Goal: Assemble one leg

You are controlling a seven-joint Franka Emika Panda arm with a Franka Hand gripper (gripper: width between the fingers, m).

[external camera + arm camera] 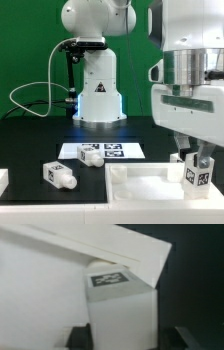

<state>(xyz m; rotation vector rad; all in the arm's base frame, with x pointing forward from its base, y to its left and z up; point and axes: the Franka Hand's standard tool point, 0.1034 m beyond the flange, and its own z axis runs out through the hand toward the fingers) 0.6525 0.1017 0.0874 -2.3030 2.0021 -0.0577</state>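
While between jaws, leg (120, 303) upright.

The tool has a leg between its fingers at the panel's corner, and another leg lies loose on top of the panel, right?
Not quite. The loose leg lies on the black table, not on the panel. It is off the panel toward the exterior view's left, as the exterior view shows. The rest holds: the tool has a second leg between its fingers at the panel's corner.
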